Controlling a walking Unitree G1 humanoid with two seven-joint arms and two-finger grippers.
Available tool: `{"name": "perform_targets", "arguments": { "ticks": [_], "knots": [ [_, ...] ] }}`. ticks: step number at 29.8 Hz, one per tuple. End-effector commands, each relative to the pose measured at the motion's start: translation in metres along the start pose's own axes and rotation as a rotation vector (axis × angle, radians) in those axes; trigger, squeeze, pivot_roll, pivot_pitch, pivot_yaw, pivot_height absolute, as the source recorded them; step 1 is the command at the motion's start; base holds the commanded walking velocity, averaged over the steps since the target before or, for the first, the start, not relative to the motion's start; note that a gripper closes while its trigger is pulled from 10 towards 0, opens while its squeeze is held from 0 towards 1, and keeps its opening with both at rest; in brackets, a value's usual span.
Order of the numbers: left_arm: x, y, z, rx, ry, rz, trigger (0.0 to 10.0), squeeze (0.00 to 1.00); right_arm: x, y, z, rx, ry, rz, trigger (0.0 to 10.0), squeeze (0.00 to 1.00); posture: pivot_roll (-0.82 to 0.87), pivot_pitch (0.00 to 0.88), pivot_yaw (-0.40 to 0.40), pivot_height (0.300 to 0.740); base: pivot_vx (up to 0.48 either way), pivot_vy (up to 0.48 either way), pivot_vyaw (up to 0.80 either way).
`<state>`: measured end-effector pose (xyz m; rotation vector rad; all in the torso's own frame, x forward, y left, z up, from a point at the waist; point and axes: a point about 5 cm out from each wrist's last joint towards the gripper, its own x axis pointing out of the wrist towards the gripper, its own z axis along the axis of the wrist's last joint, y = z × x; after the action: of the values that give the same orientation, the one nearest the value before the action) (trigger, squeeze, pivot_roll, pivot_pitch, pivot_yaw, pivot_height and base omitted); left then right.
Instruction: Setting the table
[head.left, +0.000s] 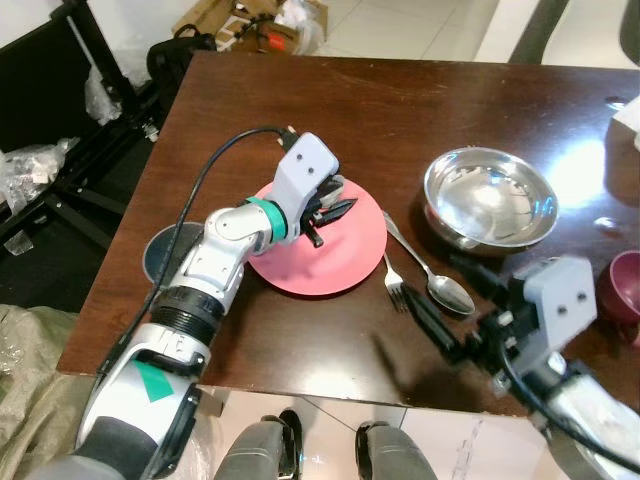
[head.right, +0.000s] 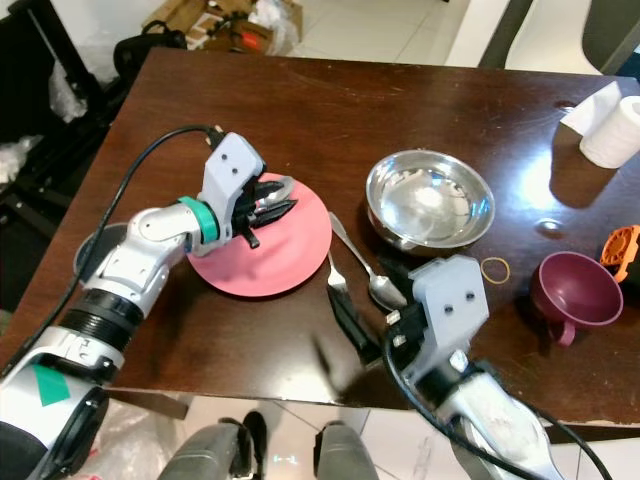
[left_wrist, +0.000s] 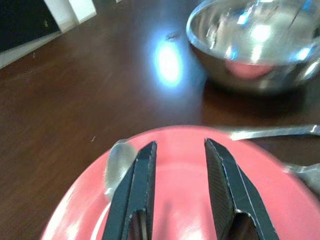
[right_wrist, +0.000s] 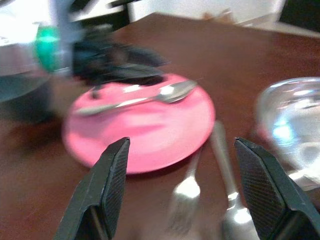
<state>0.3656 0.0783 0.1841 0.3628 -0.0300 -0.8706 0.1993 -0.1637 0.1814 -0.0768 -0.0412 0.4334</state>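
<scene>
Over the pink plate (head.left: 330, 262), left hand (head.left: 340, 210) slightly open, empty.

The left gripper (head.left: 335, 210) covers most of the spoon (right_wrist: 135, 100) lying on the pink plate (head.left: 345, 265). At 3 o'clock, the maroon cup (head.left: 625, 285) is cut by the frame edge.

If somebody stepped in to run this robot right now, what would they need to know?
Left gripper: open, over the pink plate, where one spoon lies.
Right gripper: open, holding nothing, near the table's front edge, pointing at a fork and second spoon beside the plate.
Steel bowl sits past the cutlery; maroon cup to its right.
Done: plate, cutlery, bowl and cup are out.
Left: probably moving the spoon off the plate.
</scene>
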Motion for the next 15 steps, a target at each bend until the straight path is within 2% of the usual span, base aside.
{"name": "perform_targets", "arguments": {
  "ticks": [1, 4, 7, 10, 15],
  "knots": [
    [-0.002, 0.0, -0.003, 0.001, 0.023, 0.003, 10.0, 0.0, 0.003, -0.005, -0.007, -0.001, 0.012, -0.046, 10.0, 0.0, -0.12, 0.046, 0.105, 0.74, 0.0, 0.0, 0.0],
    [-0.003, 0.001, -0.002, -0.006, 0.017, 0.015, 10.0, 0.0, 0.005, -0.007, -0.007, -0.004, 0.005, -0.069, 10.0, 0.0, -0.12, 0.047, 0.105, 0.74, 0.0, 0.0, 0.0],
    [-0.002, 0.0, 0.005, -0.1, -0.045, 0.101, 10.0, 0.0, 0.019, -0.011, -0.005, 0.0, -0.047, -0.148, 10.0, 0.0, -0.11, 0.051, 0.109, 0.74, 0.0, 0.0, 0.0],
    [-0.001, -0.005, 0.006, -0.142, -0.064, 0.147, 10.0, 0.0, 0.025, -0.01, -0.004, 0.004, -0.067, -0.17, 10.0, 0.0, -0.11, 0.053, 0.109, 0.74, 0.0, 0.0, 0.0],
    [-0.001, -0.007, 0.006, -0.166, -0.07, 0.195, 10.0, 0.0, 0.026, -0.009, -0.004, 0.011, -0.082, -0.188, 10.0, 0.0, -0.11, 0.053, 0.108, 0.74, 0.0, 0.0, 0.0]
  ]
}}
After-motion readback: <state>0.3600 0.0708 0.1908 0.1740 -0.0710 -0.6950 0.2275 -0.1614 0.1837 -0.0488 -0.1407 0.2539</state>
